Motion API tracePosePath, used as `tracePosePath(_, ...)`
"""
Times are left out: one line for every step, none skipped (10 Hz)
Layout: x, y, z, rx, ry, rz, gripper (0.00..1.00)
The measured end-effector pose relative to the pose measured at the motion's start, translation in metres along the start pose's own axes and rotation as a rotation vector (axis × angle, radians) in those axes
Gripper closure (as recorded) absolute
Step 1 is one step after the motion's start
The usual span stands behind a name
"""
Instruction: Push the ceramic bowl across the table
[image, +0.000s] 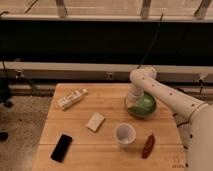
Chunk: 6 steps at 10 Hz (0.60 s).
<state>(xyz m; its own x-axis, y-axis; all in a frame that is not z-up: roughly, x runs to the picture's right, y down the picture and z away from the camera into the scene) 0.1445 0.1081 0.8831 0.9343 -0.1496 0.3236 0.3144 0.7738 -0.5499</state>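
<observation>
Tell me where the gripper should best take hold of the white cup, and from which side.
Grip the cup by its rim, coming straight down from above. It stands upright with its mouth open upward, so one finger could probably go inside the wall and one outside. The bowl and the gripper, which is down at the bowl's left edge, sit behind it, so the near side is freer.
</observation>
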Motion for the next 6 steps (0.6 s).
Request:
tracePosePath(-0.006,-0.001,0.002,-0.002,-0.004,-0.011,0.82)
tracePosePath(-0.014,-0.003,0.006,-0.007,-0.008,-0.024,0.82)
tracePosePath(-0.024,-0.004,0.011,-0.014,-0.014,-0.04,0.82)
tracePosePath(-0.028,-0.004,0.013,-0.017,-0.018,-0.048,0.82)
tracePosePath(-0.031,-0.004,0.015,-0.02,-0.021,-0.054,0.82)
tracePosePath(-0.037,-0.005,0.016,-0.021,-0.025,-0.068,0.82)
